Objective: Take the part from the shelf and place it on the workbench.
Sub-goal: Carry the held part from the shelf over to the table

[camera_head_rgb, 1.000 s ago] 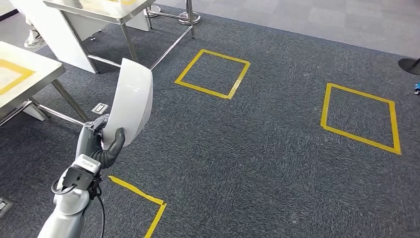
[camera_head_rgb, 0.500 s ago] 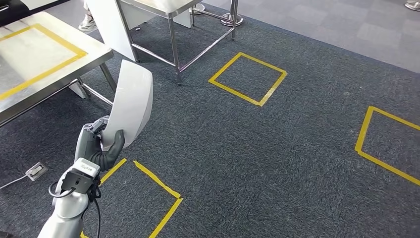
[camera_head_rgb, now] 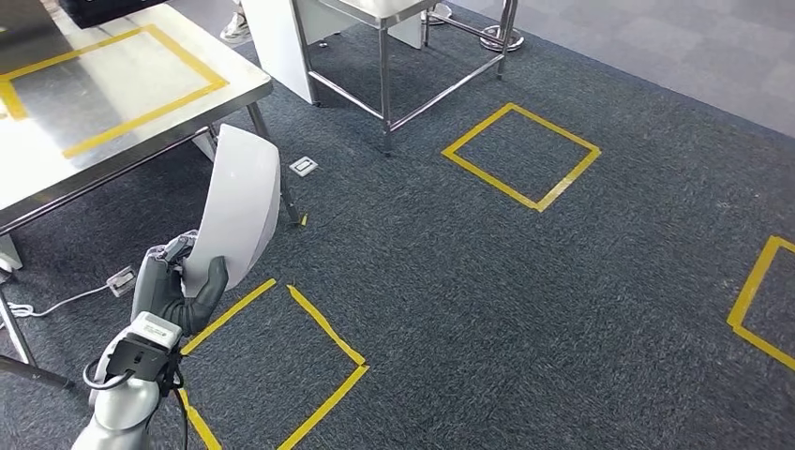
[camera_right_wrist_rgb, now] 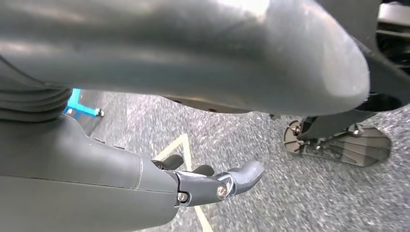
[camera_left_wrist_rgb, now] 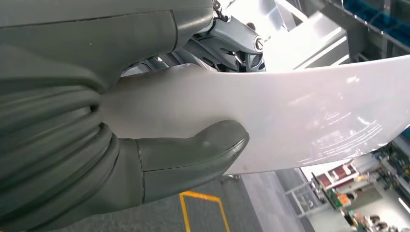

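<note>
The part is a white, curved, glossy shell. My left hand grips its lower edge and holds it upright at the lower left of the head view. In the left wrist view the thumb presses on the part, with the fingers behind it. The steel workbench with a yellow tape rectangle on top stands at the upper left, just beyond the part. My right hand hangs over the carpet with its fingers apart and nothing in them.
A second steel table and a white panel stand at the top. Yellow tape squares mark the dark carpet. A floor socket lies near the workbench leg, another with a cable under it.
The whole view has shifted as the camera moved: the workbench now looms larger and nearer at the upper left. The part stays in my left hand as before.
</note>
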Tool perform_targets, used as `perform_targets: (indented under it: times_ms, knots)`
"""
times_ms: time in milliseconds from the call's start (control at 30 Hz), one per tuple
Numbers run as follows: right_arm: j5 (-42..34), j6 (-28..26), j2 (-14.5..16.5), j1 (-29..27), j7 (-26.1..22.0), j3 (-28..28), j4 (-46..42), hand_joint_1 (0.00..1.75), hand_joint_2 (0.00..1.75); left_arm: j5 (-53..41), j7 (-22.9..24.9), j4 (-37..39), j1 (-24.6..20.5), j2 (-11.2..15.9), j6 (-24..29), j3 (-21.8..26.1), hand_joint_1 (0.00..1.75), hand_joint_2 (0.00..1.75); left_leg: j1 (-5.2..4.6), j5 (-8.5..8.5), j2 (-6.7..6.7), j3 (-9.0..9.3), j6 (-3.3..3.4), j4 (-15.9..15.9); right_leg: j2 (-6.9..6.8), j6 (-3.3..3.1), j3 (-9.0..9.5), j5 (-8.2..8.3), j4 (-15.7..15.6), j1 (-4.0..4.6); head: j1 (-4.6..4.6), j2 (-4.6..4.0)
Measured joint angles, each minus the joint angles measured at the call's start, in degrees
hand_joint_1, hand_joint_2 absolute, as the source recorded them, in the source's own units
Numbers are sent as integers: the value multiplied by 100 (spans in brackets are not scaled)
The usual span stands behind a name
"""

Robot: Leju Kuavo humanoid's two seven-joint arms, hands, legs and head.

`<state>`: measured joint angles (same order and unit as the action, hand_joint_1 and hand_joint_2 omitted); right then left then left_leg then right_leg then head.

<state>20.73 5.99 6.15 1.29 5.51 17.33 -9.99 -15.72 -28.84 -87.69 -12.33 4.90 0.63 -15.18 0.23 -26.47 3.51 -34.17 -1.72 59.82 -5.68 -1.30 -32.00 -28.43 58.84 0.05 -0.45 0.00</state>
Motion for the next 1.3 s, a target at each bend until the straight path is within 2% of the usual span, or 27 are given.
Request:
perform_targets:
  times_ms: [33, 100, 133, 167, 233, 300, 333, 367, 400, 467, 533, 600, 633, 700, 733, 767, 800, 833, 867, 900, 967, 1033, 1100, 1133, 1200, 1267, 1300]
  knots:
    - [9, 1, -1, 10, 5, 0, 0, 0, 0, -10, 3, -2, -9, 4, 3, 4, 175, 175, -13, -1, 30, 37, 47, -81, -48, 31, 9, -9, 5, 15, 3, 0]
    - [22, 4, -1, 41, 28, -1, 0, 0, 0, -37, 21, -7, -23, 22, 16, 29, 175, 175, -13, 26, -99, 26, 124, -87, -133, 94, 32, -22, 1, 14, 5, 0]
    - [23, 5, -1, 56, 42, -1, 0, 0, 0, -46, 29, -15, -35, 31, 26, 45, 175, 175, -3, 40, -158, 27, 158, -101, -75, 134, 34, -55, 32, 2, 8, 0]
    - [23, 6, -1, 64, 55, -1, 0, 0, 0, -52, 40, -24, -59, 38, 36, 58, 175, 175, 12, 56, -219, 30, 192, -118, 52, 171, -6, -138, 144, -14, 13, 0]
    - [23, 7, -1, 68, 77, -2, 0, 0, 0, -54, 49, -36, -105, 41, 51, 70, 175, 175, 34, 76, -348, 22, 240, -132, 395, 230, -286, -463, 745, -46, 31, 0]
    - [23, 7, -1, 60, 88, -2, 0, 0, 0, -55, 56, -29, -121, 42, 55, 78, 175, 175, 34, 82, -498, -5, 258, -118, 519, 248, -663, -738, 1466, -54, 39, 0]
    - [23, 7, -1, 54, 88, -2, 0, 0, 0, -56, 57, -24, -120, 42, 56, 81, 175, 175, 33, 85, -576, -16, 258, -106, 528, 245, -750, -729, 1603, -54, 39, 0]
    - [23, 7, -1, 51, 88, -2, 0, 0, 0, -56, 58, -20, -119, 43, 57, 85, 175, 175, 33, 87, -657, -22, 255, -94, 538, 234, -723, -606, 1511, -55, 40, 0]
    - [23, 7, -1, 51, 87, -2, 0, 0, 0, -57, 57, -19, -120, 44, 57, 86, 175, 175, 34, 90, -738, -24, 246, -83, 571, 217, -590, -402, 1209, -58, 40, 0]
    - [23, 7, -2, 56, 84, -2, 0, 0, 0, -57, 57, -19, -127, 44, 58, 87, 175, 175, 32, 99, -878, -32, 208, -71, 778, 174, -234, -44, 421, -63, 41, 0]
    - [23, 5, -2, 66, 84, -2, 0, 0, 0, -57, 56, -17, -142, 46, 60, 89, 175, 175, 34, 123, -993, -60, 137, -76, 910, 144, -76, 61, 47, -47, 43, 0]
    - [23, 1, 1, 78, 93, -1, 0, 0, 0, -58, 55, -8, -156, 60, 61, 98, 175, 175, 42, 157, -1093, -92, 55, -105, 814, 96, -70, 75, 20, -31, 45, 0]
    - [23, -1, 3, 81, 98, -1, 0, 0, 0, -58, 51, -1, -163, 74, 64, 107, 175, 175, 42, 147, -1048, -111, 26, -89, 751, 58, -61, 93, -2, -35, 42, 0]
    - [21, -12, 9, 75, 106, 0, 0, 0, 0, -50, 37, 32, -214, 110, 79, 124, 175, 175, 29, -35, -770, -254, -18, 200, 622, -32, -47, 122, -49, -52, 12, 0]
    - [19, -19, 11, 69, 113, 0, 0, 0, 0, -38, 24, 56, -246, 123, 93, 129, 175, 175, 28, -210, -592, -389, -33, 515, 557, -61, -47, 123, -54, -44, -4, 0]
    - [15, -28, 13, 61, 121, 0, 0, 0, 0, -22, 15, 79, -273, 130, 108, 131, 175, 175, 29, -391, -484, -549, -50, 875, 493, -81, -50, 118, -54, -39, -17, 0]
    - [12, -37, 14, 54, 130, 0, 0, 0, 0, -5, 7, 106, -287, 133, 123, 131, 175, 175, 35, -528, -434, -697, -68, 1212, 418, -87, -51, 114, -52, -34, -19, 0]
    - [8, -44, 15, 51, 138, 0, 0, 0, 0, 7, 3, 128, -291, 136, 132, 131, 175, 175, 42, -570, -412, -773, -83, 1404, 343, -90, -51, 110, -51, -32, -18, 0]
    - [5, -51, 17, 53, 143, 0, 0, 0, 0, 15, 3, 149, -296, 140, 139, 132, 175, 175, 47, -509, -392, -749, -94, 1391, 273, -87, -51, 106, -47, -32, -19, 0]
    - [-2, -60, 20, 59, 150, 0, 0, 0, 0, 20, 3, 167, -306, 145, 149, 133, 175, 175, 52, -366, -355, -620, -99, 1175, 198, -79, -48, 98, -41, -33, -19, 0]
    - [-17, -74, 27, 72, 162, 1, 0, 0, 0, 41, -8, 177, -342, 152, 183, 134, 175, 175, 33, -75, -142, -208, -74, 426, 75, -36, -38, 69, -12, -20, -21, 0]
    - [-28, -84, 31, 76, 164, 3, 0, 0, 0, 69, -30, 172, -368, 157, 223, 135, 175, 175, 7, 12, 6, 16, 19, -12, -30, 24, -30, 37, 15, 13, -12, 0]
    - [-29, -88, 32, 81, 164, 4, 0, 0, 0, 88, -47, 168, -369, 172, 240, 139, 175, 175, -3, 9, -86, 8, 119, -52, -146, 80, -13, 24, 14, 31, -1, 0]
    - [-29, -90, 32, 87, 166, 4, 0, 0, 0, 95, -52, 164, -364, 179, 242, 141, 175, 175, 5, 22, -152, 1, 153, -60, -156, 115, -3, 9, 25, 22, 1, 0]
    - [-29, -91, 32, 93, 164, 4, 0, 0, 0, 104, -60, 151, -369, 185, 245, 144, 175, 175, 36, 53, -275, -6, 216, -77, 77, 187, -86, -161, 261, -6, 12, 0]
    - [-29, -92, 32, 86, 164, 5, 0, 0, 0, 110, -62, 141, -368, 185, 248, 143, 175, 175, 55, 71, -397, -24, 252, -79, 415, 235, -405, -526, 946, -33, 31, 0]
    - [-29, -92, 32, 77, 165, 5, 0, 0, 0, 111, -61, 142, -360, 186, 248, 143, 175, 175, 56, 77, -467, -37, 260, -77, 491, 245, -606, -690, 1346, -40, 39, 0]
